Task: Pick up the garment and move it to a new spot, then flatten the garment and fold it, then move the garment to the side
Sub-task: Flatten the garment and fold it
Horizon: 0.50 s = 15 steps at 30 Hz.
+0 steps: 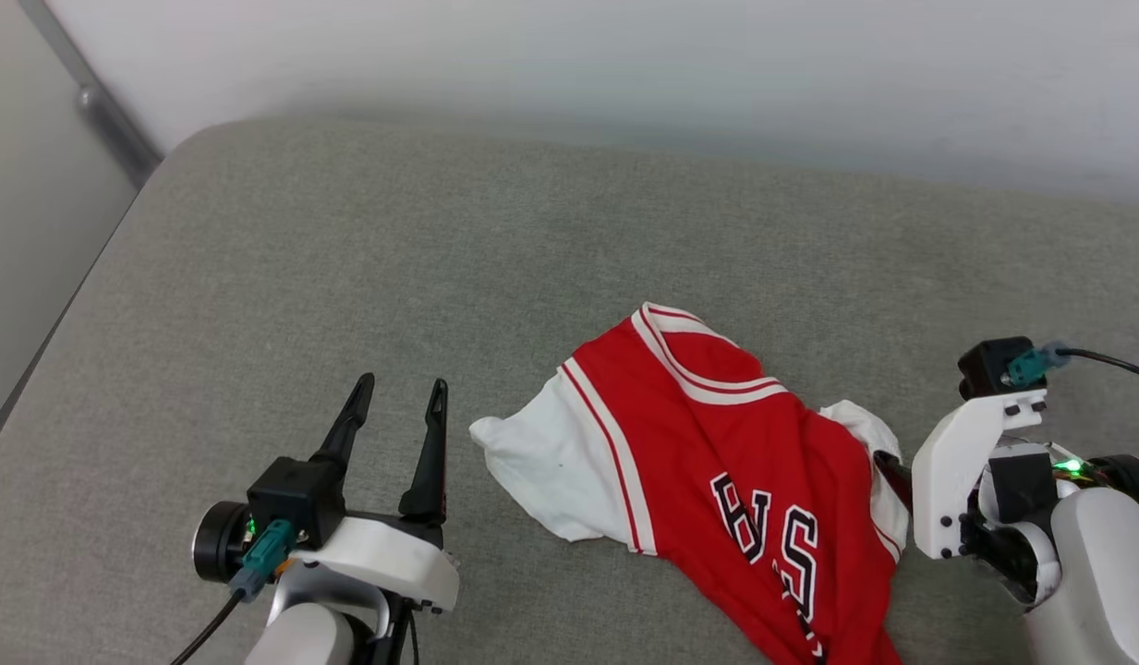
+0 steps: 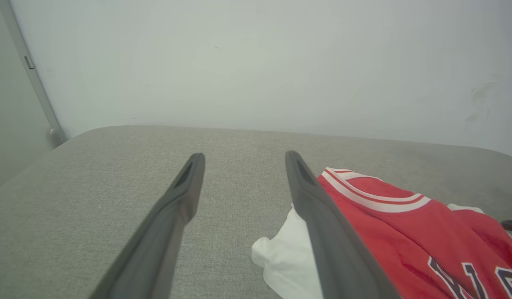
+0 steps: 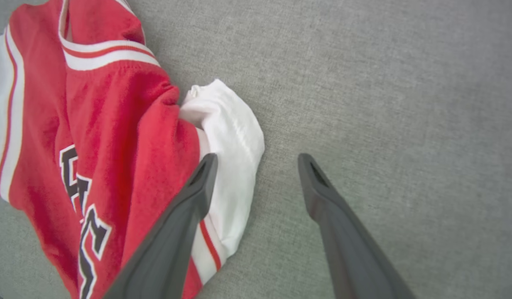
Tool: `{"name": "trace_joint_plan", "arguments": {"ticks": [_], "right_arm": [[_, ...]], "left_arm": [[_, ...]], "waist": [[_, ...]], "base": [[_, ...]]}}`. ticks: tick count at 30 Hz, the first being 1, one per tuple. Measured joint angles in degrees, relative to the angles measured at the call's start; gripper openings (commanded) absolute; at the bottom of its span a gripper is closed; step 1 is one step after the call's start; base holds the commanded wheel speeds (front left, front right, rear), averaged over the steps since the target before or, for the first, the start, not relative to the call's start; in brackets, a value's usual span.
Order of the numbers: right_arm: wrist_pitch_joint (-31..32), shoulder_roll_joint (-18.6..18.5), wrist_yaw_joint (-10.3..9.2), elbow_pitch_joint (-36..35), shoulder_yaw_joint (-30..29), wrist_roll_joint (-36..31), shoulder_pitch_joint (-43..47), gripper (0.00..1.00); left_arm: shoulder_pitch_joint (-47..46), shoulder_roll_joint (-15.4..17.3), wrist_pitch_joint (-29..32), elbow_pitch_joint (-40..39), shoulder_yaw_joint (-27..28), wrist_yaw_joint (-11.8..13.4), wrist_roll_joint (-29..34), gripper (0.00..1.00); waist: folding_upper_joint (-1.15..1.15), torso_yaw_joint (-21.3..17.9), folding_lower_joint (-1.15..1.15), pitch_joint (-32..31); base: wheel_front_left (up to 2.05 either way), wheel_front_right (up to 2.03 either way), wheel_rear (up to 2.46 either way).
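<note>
The garment (image 1: 717, 434) lies crumpled on a grey cushion (image 1: 440, 231). The left gripper (image 1: 402, 383) gapes beside it — the right gripper (image 3: 259, 160) gapes over its edge.

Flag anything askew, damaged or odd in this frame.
The garment lies crumpled and skewed on the grey cushion, one white sleeve bunched by the open right end effector, lettering creased. The left end effector is open too. No damage or spill shows.
</note>
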Motion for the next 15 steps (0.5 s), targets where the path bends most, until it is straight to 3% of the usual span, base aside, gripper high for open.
{"name": "trace_joint_plan", "arguments": {"ticks": [10,11,12,13,15], "right_arm": [[4.7,-1.7,0.02,10.1,3.4,1.5,-5.4,1.00],[4.8,-1.6,0.02,10.4,3.4,1.7,-5.6,0.44],[4.8,-1.6,0.02,10.6,3.4,2.0,-5.7,0.09],[4.4,-1.5,0.02,10.7,3.4,2.0,-5.7,0.00],[2.9,-1.3,0.01,10.7,3.2,2.3,-5.7,0.00]], "left_arm": [[-2.1,-1.0,-0.9,1.7,0.2,-1.1,0.0,1.00],[-2.2,-1.0,-1.0,1.8,0.4,-1.2,0.0,1.00],[-2.2,-1.0,-1.0,2.0,0.5,-1.2,0.0,1.00],[-2.2,-1.1,-1.1,2.1,0.7,-1.2,0.0,1.00],[-2.2,-1.1,-1.2,2.4,1.2,-1.2,0.0,1.00]], "waist": [[0.00,3.4,-0.01,4.5],[0.00,3.5,-0.01,4.7],[0.00,3.5,-0.01,4.8],[0.00,3.4,-0.01,4.8],[0.00,2.9,-0.01,4.8]], "base": [[0.00,0.00,0.00],[0.00,0.00,0.00],[0.00,0.00,0.00],[0.00,0.00,0.00],[0.00,0.00,0.00]]}}
